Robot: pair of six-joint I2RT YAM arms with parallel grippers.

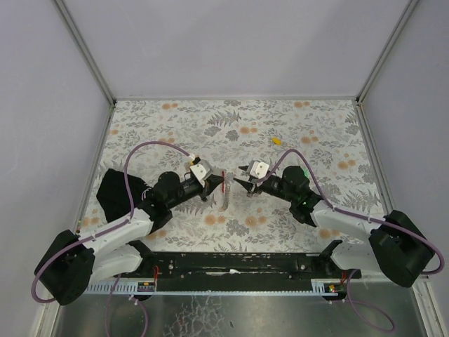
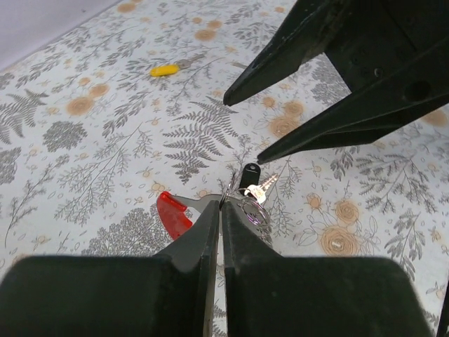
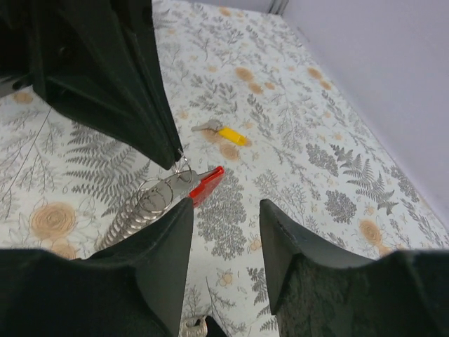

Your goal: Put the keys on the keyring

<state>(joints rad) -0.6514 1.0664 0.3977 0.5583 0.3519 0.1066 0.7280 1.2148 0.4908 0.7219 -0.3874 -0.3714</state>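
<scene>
Pinching the keyring [image 2: 174, 214], left gripper [image 2: 221, 205] is clamped (right gripper [image 3: 226, 205] parted, empty).

We look down on a worktop [image 1: 161, 123] covered from edge to edge in a pale print of grey ferns and orange flowers. A yellow-headed key [image 1: 277, 142] lies flat on it toward the far side, a little right of the middle and well apart from everything else, with its short silver blade showing beside the head. Near the left edge lies a black shape [image 1: 112, 191], angular and flat-looking; we cannot tell what it is. Near the middle is the red and grey keyring [image 1: 224, 189], held up off the surface by the left gripper.
</scene>
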